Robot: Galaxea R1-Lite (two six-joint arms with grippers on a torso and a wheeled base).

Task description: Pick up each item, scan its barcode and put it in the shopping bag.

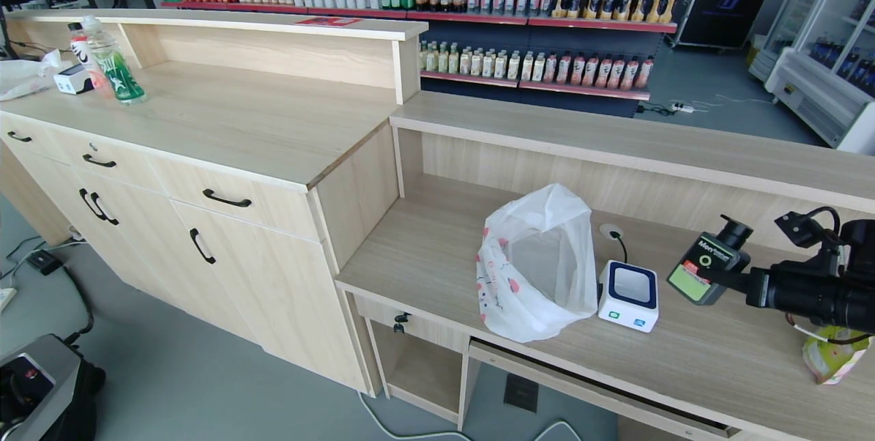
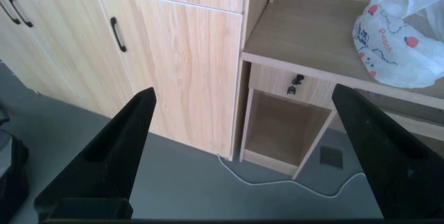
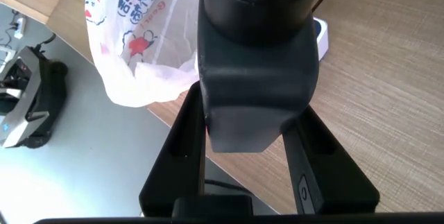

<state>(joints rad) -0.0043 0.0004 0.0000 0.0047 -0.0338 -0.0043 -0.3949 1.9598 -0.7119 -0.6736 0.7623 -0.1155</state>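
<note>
**Bottle in hand beside the scanner; scan and bagging seemed not yet done.**
Your right gripper (image 1: pixel 735 279) was pinching a dark bottle (image 1: pixel 707 264) by its body and held it in the air just beside the scanner (image 1: pixel 629 295) on the counter (image 1: pixel 683 372). The open bag (image 1: pixel 536 270) stood at the other side of the scanner. I judged the task to be early: the bottle was picked up, but the scan and the drop into the bag were left. A green pouch (image 1: pixel 830 359) also lay untouched on the counter under your right arm. Your left gripper (image 2: pixel 244 91) was spread wide and empty, over the floor before the cabinet (image 2: pixel 173 57). The barcode was not visible, so I could not tell if the bottle faced the scanner correctly. The folds of the bag hid its bottom, and the arm covered part of the pouch.
</note>
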